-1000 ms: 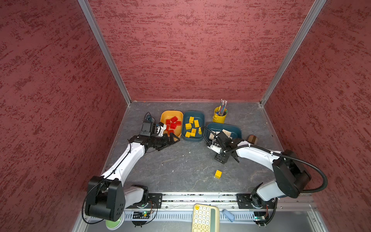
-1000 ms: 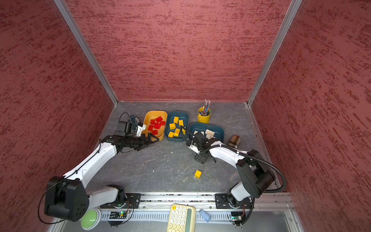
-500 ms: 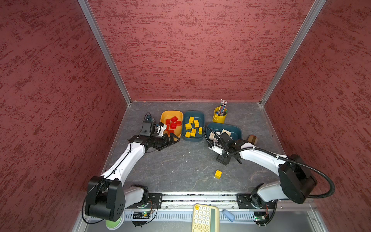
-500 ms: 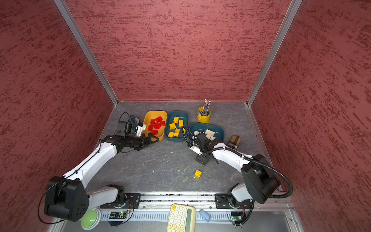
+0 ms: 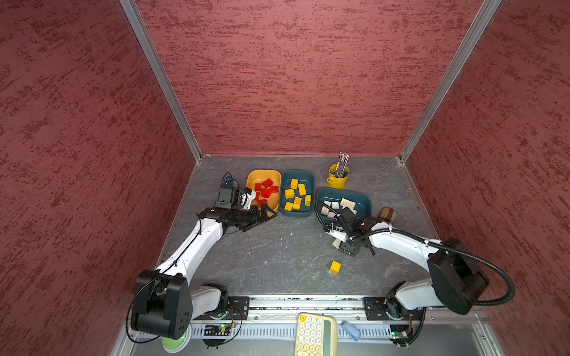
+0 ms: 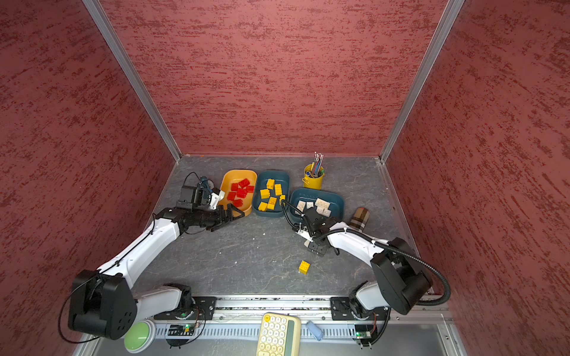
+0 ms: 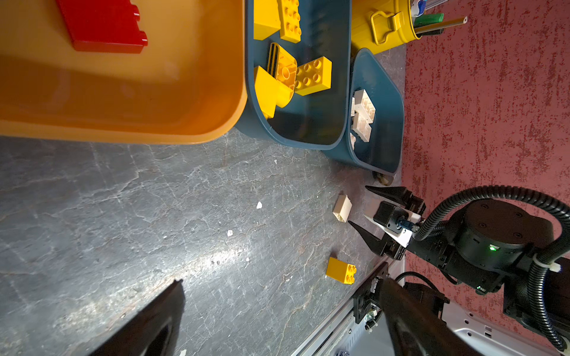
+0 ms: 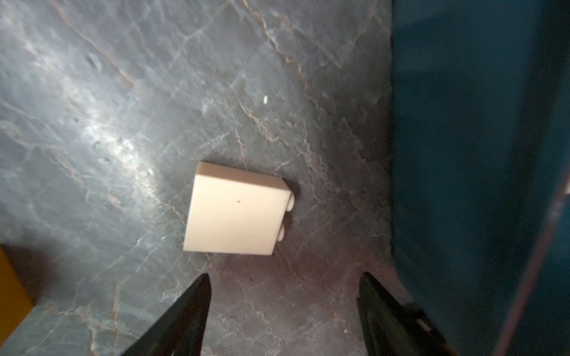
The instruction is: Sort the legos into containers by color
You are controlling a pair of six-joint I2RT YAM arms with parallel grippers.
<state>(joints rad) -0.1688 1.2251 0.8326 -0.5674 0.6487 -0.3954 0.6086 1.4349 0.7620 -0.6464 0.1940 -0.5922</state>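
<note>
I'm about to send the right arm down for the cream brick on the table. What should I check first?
1. Open right gripper: ok.
2. Jaws wider than the cream brick: ok.
3. Brick between the jaws: not ok, it lies ahead of the fingertips.
4. Brick free of the teal tub: ok, a gap shows.
5. Room beside the white bricks in that tub: ok.
6. Clear of the left gripper: ok, it is open by the orange tub.
</note>
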